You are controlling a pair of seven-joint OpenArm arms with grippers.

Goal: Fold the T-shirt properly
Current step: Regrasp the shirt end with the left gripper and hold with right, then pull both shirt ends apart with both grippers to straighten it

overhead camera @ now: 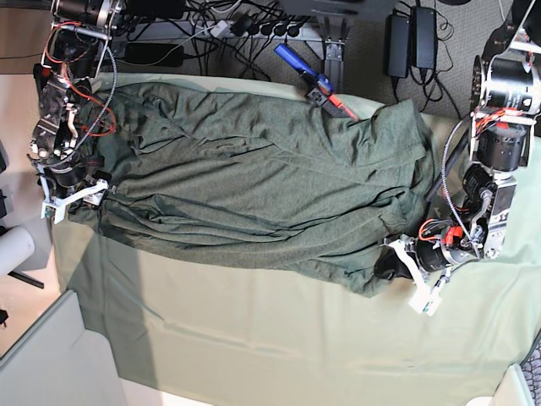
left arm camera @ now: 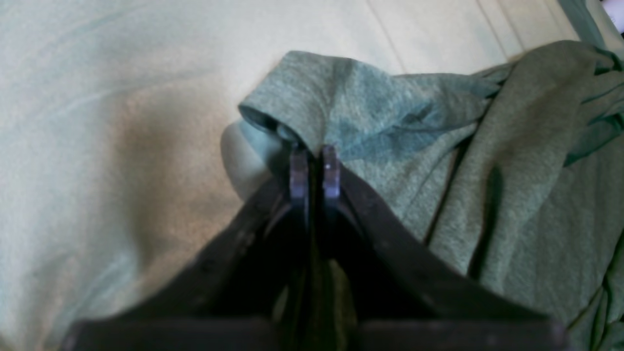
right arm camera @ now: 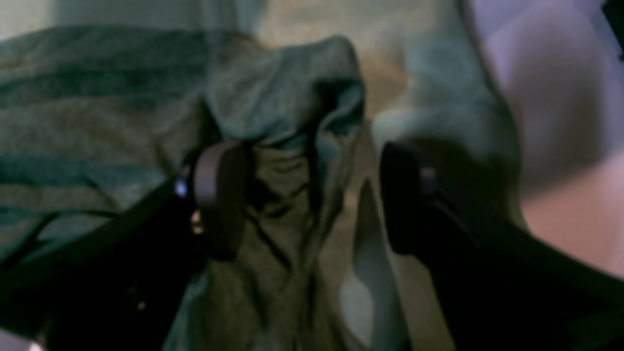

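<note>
No neat fold shows yet: the T-shirt (overhead camera: 254, 169) lies wrinkled across the worktop (overhead camera: 254, 338), the left gripper (left arm camera: 315, 168) pinches its edge at lower right of the base view, and the right gripper (right arm camera: 312, 195) jaws gape wide at its left end.

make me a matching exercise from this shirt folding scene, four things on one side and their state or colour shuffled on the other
Things:
1. left gripper
2. right gripper
3. T-shirt
4. table cloth

States or colours:
A. pale mint green, spread under everything
B. jaws wide apart over a bunched edge of fabric
C. dark olive green, lying wrinkled across the table
D. jaws closed, pinching a fold of fabric

Pairs: 1-D, 2-B, 3-C, 4-A
</note>
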